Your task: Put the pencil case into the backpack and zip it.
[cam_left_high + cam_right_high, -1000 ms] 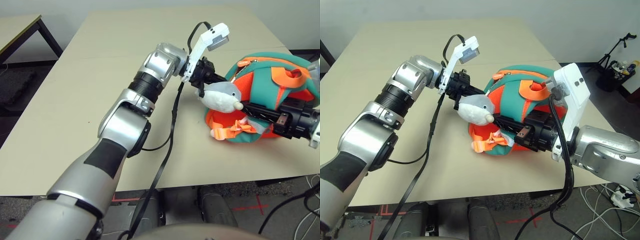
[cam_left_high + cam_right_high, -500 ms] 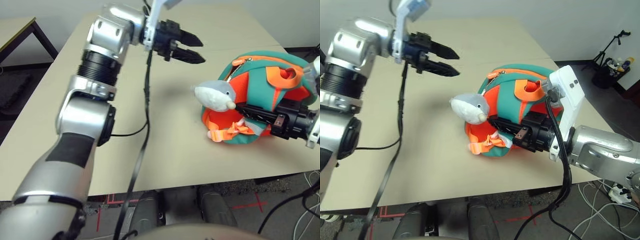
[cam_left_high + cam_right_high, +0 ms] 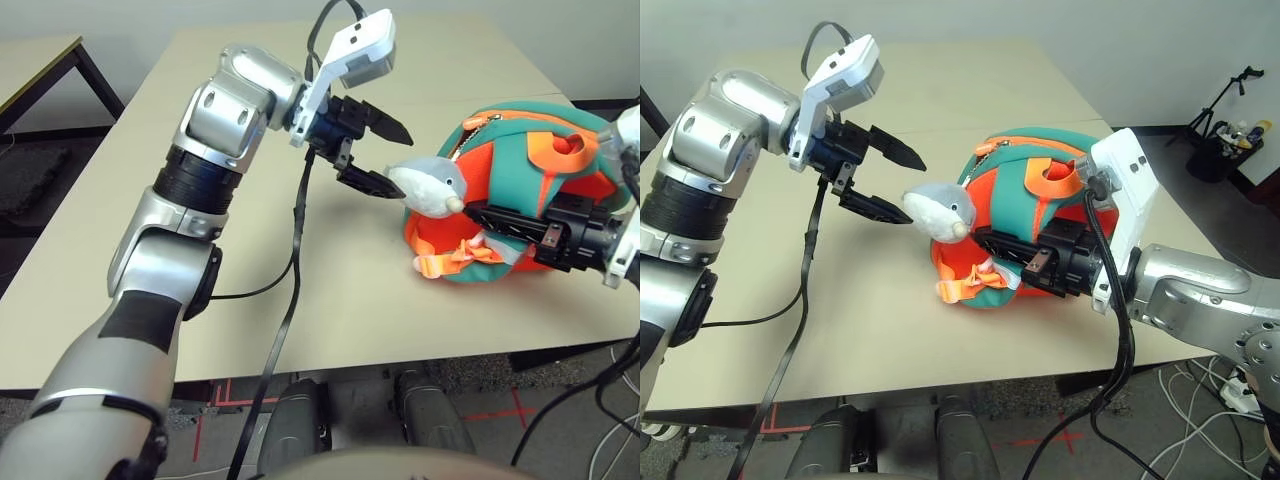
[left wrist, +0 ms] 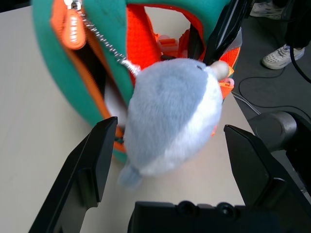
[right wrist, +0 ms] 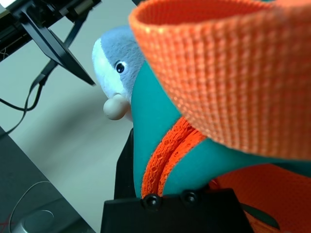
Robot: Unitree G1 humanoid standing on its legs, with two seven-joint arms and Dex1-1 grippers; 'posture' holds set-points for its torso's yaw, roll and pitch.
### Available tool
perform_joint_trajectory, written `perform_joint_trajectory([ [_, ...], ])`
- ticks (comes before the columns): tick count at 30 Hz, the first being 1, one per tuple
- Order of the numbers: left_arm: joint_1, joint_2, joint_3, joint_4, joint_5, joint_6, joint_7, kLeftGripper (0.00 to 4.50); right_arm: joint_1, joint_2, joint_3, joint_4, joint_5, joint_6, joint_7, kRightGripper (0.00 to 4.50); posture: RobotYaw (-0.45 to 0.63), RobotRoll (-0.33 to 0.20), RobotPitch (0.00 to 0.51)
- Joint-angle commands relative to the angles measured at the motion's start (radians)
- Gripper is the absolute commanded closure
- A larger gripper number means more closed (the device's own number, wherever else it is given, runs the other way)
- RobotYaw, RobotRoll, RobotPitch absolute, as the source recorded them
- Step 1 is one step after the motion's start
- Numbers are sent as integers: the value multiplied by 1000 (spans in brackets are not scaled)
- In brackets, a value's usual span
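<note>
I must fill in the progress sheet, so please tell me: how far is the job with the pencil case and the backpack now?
Done, apparently: something white shows inside the backpack, perhaps the case. In hand: the right gripper is shut on the backpack's front, steadying it; the open left gripper hangs beside the plush dolphin. Left: the zipper gap is open in the left wrist view, so zipping remains.

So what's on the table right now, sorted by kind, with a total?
Small orange and teal fabric backpack: 1
Grey-white plush dolphin charm, hanging on the backpack: 1
Robot grippers over the table: 2, left gripper with jaws open beside the charm, right gripper shut on the backpack
Total: 4
</note>
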Motion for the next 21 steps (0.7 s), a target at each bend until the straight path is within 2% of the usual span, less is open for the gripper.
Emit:
perform_joint_trajectory([
  [1, 8, -22, -31, 35, 22, -33, 11, 0, -9, 8, 7, -22, 10, 9, 7, 4362, -172, 0, 67],
  [5, 15, -38, -49, 74, 39, -62, 12, 0, -3, 9, 0, -29, 16, 8, -1, 4362, -176, 0, 69],
  [6, 16, -40, -50, 83, 42, -71, 12, 182, -2, 9, -1, -30, 18, 8, -3, 4362, -177, 0, 69],
  [8, 16, -40, -48, 98, 49, -80, 19, 623, 1, 10, -2, -33, 20, 7, -6, 4362, -176, 0, 69],
  [16, 3, -31, 1, 109, 27, -62, 46, 3297, -4, 17, 5, -31, 13, 9, -7, 4362, -163, 0, 69],
  [19, -10, -25, 34, 102, -3, -10, 55, 3995, -4, 19, 6, -30, 12, 10, -6, 4362, -157, 0, 71],
  [21, -32, -11, 69, 100, -28, 61, 66, 4229, -8, 20, 9, -28, 10, 11, -4, 4362, -153, 0, 70],
])
